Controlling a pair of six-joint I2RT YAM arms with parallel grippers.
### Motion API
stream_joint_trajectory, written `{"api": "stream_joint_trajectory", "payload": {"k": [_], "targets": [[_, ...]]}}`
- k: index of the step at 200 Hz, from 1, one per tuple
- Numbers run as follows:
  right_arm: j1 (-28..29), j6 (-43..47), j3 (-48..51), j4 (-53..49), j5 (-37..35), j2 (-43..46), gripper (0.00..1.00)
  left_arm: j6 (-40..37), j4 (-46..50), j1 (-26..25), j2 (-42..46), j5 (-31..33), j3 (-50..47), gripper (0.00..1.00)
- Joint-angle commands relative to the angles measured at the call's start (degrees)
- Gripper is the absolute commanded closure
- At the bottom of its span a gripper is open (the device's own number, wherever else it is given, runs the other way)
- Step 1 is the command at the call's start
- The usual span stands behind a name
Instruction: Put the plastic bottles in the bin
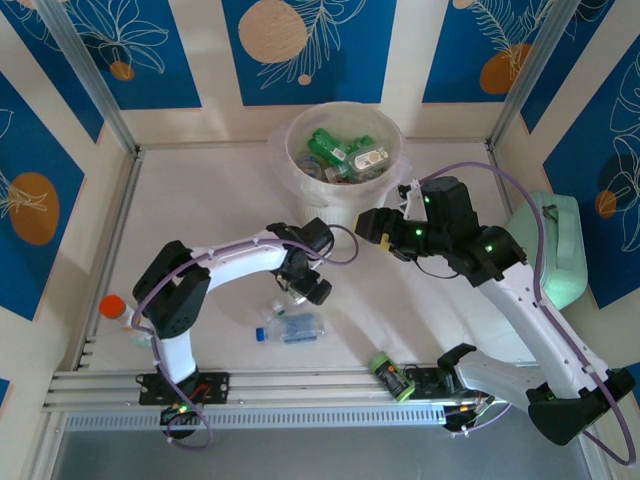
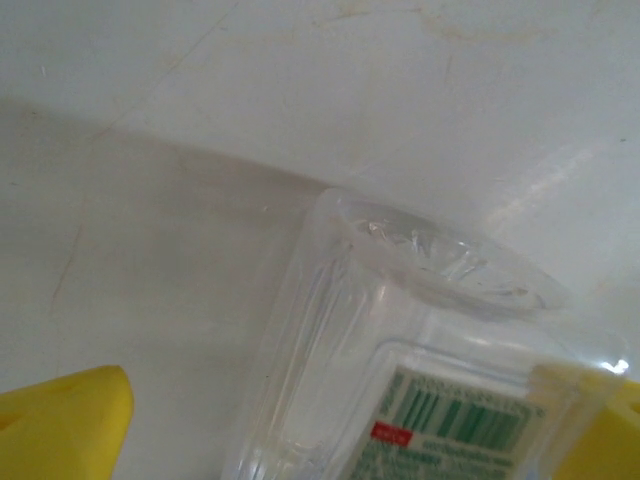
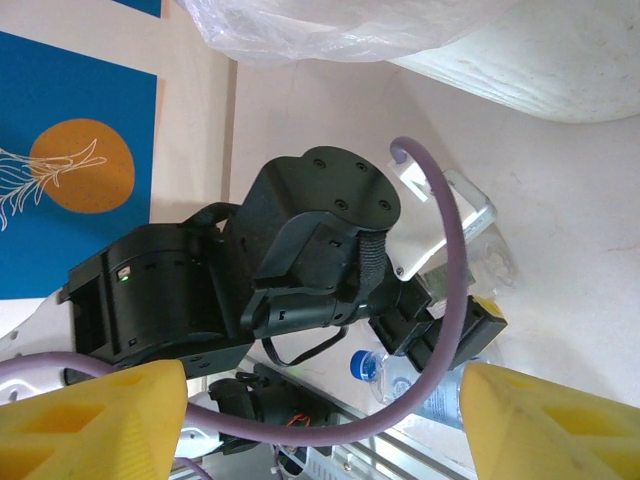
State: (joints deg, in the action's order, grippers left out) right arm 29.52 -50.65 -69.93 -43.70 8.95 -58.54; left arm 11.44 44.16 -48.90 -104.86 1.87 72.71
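Clear bottle (image 2: 420, 300) sits between the left gripper's (image 2: 330, 425) yellow fingers (image 2: 65, 420); they do not clamp it. Right gripper (image 3: 325, 420) is spread wide and empty, with the bin (image 3: 540, 70) beyond its fingertips.

Clear, glossy, ribbed plastic for bottle (image 2: 330, 330); glossy printed label (image 2: 460, 425); smooth matt cream plastic for bin (image 1: 340, 202); thin, crinkled, shiny clear film for liner (image 3: 300, 25); matt, scuffed white table (image 1: 200, 200); brushed silver metal rail (image 1: 300, 385).

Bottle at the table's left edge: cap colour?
Orange cap, best seen in the top external view.
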Motion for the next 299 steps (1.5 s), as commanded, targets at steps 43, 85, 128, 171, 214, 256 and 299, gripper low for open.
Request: {"api": "stream_joint_trajectory", "payload": {"k": [43, 85, 128, 171, 214, 256, 299], "targets": [[0.4, -0.7, 1.1, 0.6, -0.4, 1.2, 0.31, -0.1, -0.7, -0.5, -1.5, 3.6, 0.3, 0.12], [0.5, -0.6, 1.0, 0.3, -0.8, 1.6, 0.35, 0.8, -0.9, -0.4, -1.2, 4.9, -0.2, 0.22], [0.6, -0.7, 0.8, 0.4, -1.1, 1.8, 0.35, 1.8, -0.9, -0.2, 1.5, 5.9, -0.6, 0.28], [1.1, -0.5, 0.3, 0.3, -1.3, 1.9, 0.36, 2.8, -0.2, 0.1, 5.2, 7.1, -1.2, 0.33], [1.7, -0.4, 0.2, 0.4, -1.9, 1.9, 0.36, 4.3, -0.1, 1.5, 10.2, 6.6, -2.6, 0.33], [2.4, -0.4, -0.1, 0.1, -2.6, 2.0, 0.31, 2.3, 0.5, 1.7, 8.9, 1.1, -2.6, 0.13], [2.7, -0.2, -0.4, -0.4, -2.9, 2.3, 0.29, 1.0, -0.8, 1.7, 4.3, -0.1, -2.2, 0.07]]}}
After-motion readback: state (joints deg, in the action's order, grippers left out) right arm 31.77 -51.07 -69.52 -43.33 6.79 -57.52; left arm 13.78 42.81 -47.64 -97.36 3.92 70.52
